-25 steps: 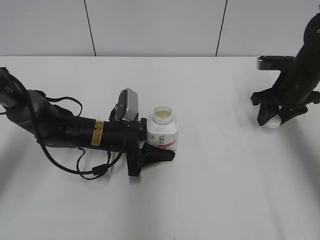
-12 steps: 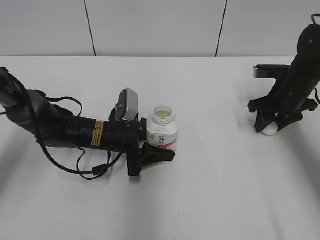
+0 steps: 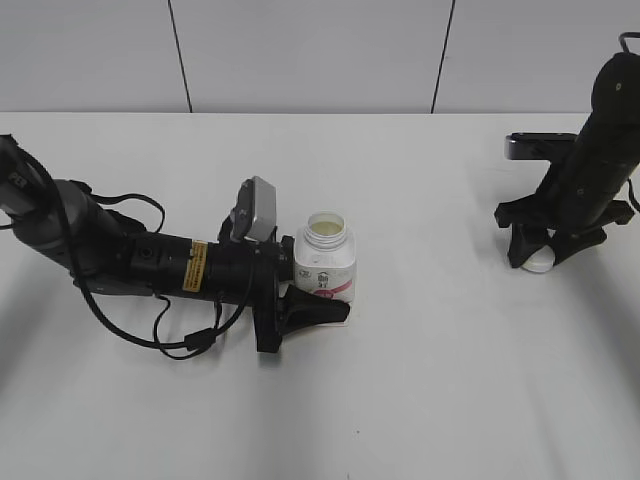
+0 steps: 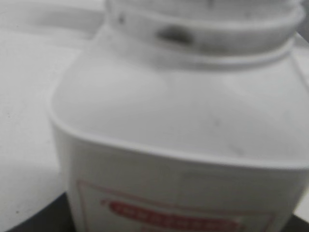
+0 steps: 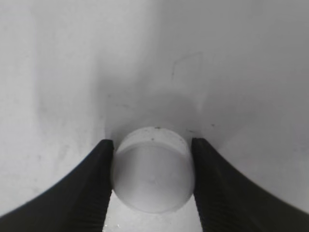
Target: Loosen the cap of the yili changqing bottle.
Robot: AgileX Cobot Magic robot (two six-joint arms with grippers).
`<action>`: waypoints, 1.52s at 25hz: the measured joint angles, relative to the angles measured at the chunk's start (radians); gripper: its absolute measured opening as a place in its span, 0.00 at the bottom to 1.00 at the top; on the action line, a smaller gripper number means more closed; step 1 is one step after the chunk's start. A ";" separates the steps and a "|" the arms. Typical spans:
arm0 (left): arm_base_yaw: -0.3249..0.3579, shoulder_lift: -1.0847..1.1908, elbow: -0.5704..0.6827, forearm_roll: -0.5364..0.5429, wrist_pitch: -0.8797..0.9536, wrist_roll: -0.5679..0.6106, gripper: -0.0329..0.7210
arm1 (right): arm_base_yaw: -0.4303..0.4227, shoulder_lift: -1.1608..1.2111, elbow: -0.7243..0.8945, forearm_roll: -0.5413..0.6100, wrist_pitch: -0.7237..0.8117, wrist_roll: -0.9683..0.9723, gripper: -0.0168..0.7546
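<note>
Your left claw [image 3: 318,300] clamps the yili changqing bottle [image 3: 325,262] steady at centre frame; your right claw [image 5: 152,181] grips the removed cap [image 5: 152,175] at right, low to the bench [image 3: 440,380].

Even, diffuse light from above; you see only soft shadows, one pooled beneath the right gripper [image 3: 540,262] and beside the cap [image 5: 152,169]. Left wrist view: the yili changqing bottle [image 4: 178,145], very close to the lens, is blurred, its label print unreadable. No glare.
</note>
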 joint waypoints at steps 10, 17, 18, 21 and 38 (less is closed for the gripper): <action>0.000 0.000 0.000 0.003 0.000 0.000 0.57 | 0.000 0.003 -0.071 0.008 0.128 0.001 0.76; 0.000 0.000 0.000 0.004 0.000 0.000 0.57 | 0.000 0.004 -0.226 0.010 0.320 0.010 0.76; 0.000 0.000 0.000 0.004 0.000 0.000 0.57 | 0.000 0.004 -0.245 0.013 0.336 0.013 0.76; 0.000 0.000 0.000 0.005 0.000 0.000 0.57 | 0.000 0.004 -0.288 0.034 0.367 0.017 0.76; 0.000 0.001 0.000 -0.026 -0.003 -0.023 0.68 | -0.001 0.004 -0.342 0.049 0.405 0.024 0.76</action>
